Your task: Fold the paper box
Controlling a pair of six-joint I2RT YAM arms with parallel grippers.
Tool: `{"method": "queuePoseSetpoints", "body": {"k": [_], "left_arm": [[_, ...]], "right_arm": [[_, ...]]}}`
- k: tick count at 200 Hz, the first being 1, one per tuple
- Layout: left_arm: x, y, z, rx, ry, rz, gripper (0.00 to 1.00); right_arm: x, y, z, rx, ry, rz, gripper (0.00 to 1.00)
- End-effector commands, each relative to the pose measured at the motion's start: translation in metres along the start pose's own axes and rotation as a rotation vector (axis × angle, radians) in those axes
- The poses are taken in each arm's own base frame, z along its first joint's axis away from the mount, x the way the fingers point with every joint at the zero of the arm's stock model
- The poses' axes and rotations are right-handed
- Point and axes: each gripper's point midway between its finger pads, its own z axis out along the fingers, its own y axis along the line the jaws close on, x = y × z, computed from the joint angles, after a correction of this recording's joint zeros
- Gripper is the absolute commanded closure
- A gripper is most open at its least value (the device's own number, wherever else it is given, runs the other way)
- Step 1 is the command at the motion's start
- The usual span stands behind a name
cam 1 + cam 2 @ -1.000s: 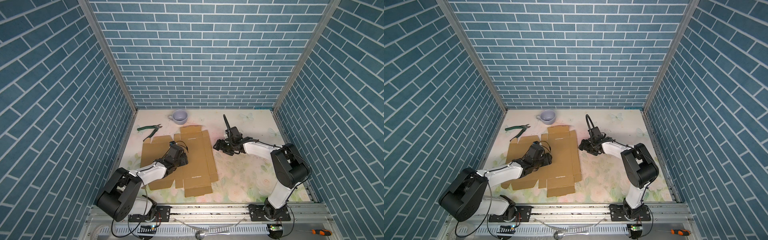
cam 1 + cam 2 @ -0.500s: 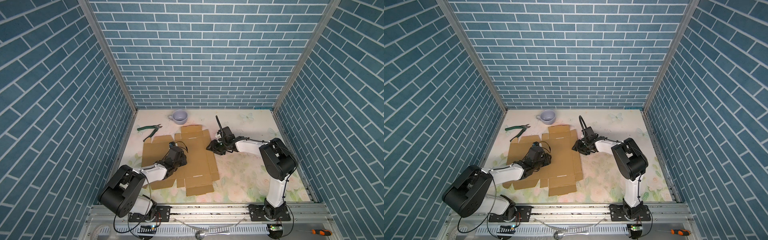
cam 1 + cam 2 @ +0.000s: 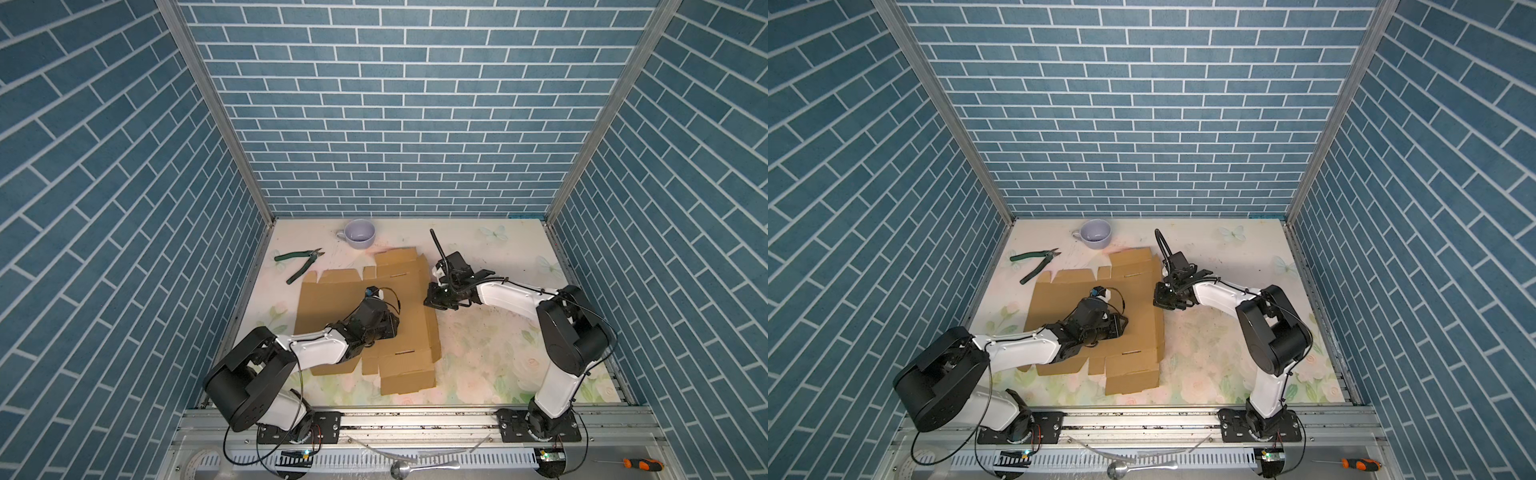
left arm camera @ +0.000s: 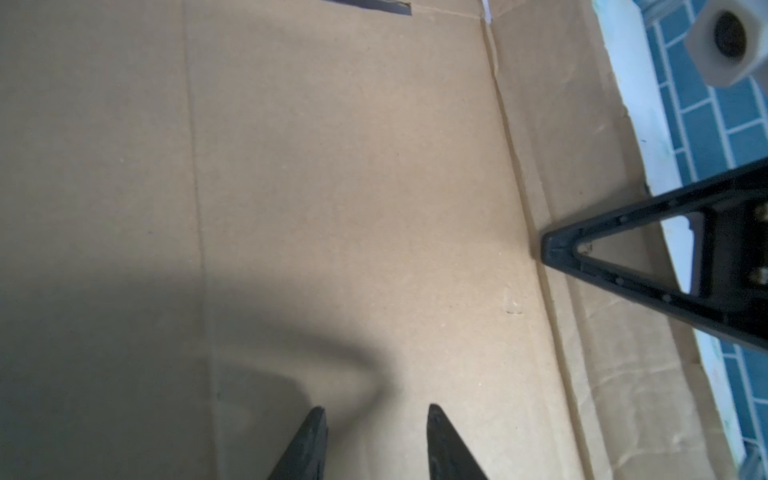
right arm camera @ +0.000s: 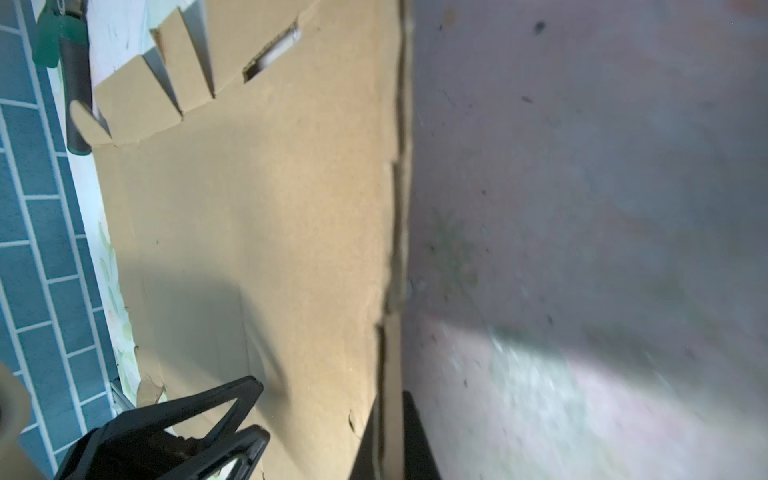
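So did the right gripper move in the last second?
Yes. Against the lilac cup, the right gripper has shifted left in both top views, onto the paper box's right edge; jaws shut on it.

The right tool point(image 3: 431, 301) now sits further toward 9 o'clock, off the bare floral-print counter point(image 3: 490, 345) and at the 3 o'clock edge of the plain brown corrugated cardboard paper box point(image 3: 330, 299). Its jaws, wide a second ago, now pinch that edge flap. The left tool point(image 4: 374, 409) lies slightly further toward 3 o'clock on the panel, its jaws narrower but apart.
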Motion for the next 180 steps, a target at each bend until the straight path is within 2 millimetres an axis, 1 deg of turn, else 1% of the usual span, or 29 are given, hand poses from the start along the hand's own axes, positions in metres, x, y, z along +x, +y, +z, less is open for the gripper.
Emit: {"method": "queuePoseSetpoints", "body": {"k": [1,20,32,34,35,36,43,52,66,75,94,113,129,144,154,180], "left_arm": [[-0.015,-0.023,-0.019,0.054,-0.032,0.031,0.57],[-0.033,-0.026,-0.040,0.028,-0.091,0.106,0.52],[-0.047,-0.025,-0.052,-0.005,-0.133,0.176,0.47],[-0.050,-0.025,-0.053,-0.010,-0.141,0.184,0.46],[-0.051,-0.025,-0.054,-0.013,-0.144,0.188,0.46],[-0.053,-0.024,-0.055,-0.016,-0.147,0.191,0.45],[-0.060,-0.021,-0.057,-0.035,-0.162,0.204,0.44],[-0.069,-0.018,-0.057,-0.040,-0.164,0.199,0.43],[-0.076,-0.020,-0.050,-0.008,-0.143,0.179,0.44],[-0.072,-0.023,-0.042,0.010,-0.117,0.180,0.44],[-0.057,-0.032,-0.021,0.084,-0.060,0.131,0.47],[-0.032,-0.028,0.003,0.109,-0.010,0.085,0.50],[-0.014,-0.029,0.018,0.119,0.024,0.075,0.51],[-0.003,-0.034,0.028,0.139,0.043,0.074,0.51],[0.004,-0.035,0.033,0.145,0.056,0.064,0.52],[0.012,-0.037,0.041,0.181,0.064,0.030,0.55]], "right_arm": [[0.014,-0.040,-0.038,0.213,0.052,-0.111,0.95],[0.017,-0.076,-0.076,0.440,0.088,-0.199,0.96],[0.013,-0.095,-0.102,0.597,0.094,-0.264,0.96],[0.015,-0.097,-0.106,0.613,0.109,-0.272,0.96],[0.012,-0.100,-0.109,0.637,0.096,-0.280,0.96],[0.014,-0.100,-0.111,0.641,0.107,-0.281,0.96],[0.009,-0.108,-0.123,0.712,0.098,-0.310,0.95],[0.004,-0.112,-0.133,0.766,0.089,-0.334,0.95],[-0.002,-0.108,-0.140,0.773,0.071,-0.342,0.95],[-0.003,-0.099,-0.141,0.731,0.061,-0.330,0.95],[-0.003,-0.078,-0.142,0.626,0.041,-0.303,0.95],[-0.005,-0.072,-0.148,0.615,0.031,-0.296,0.95],[-0.007,-0.063,-0.151,0.605,0.025,-0.303,0.95],[-0.009,-0.054,-0.156,0.623,0.015,-0.321,0.95],[-0.012,-0.048,-0.160,0.642,0.002,-0.332,0.95],[-0.021,-0.039,-0.167,0.715,-0.029,-0.378,0.95]]}}
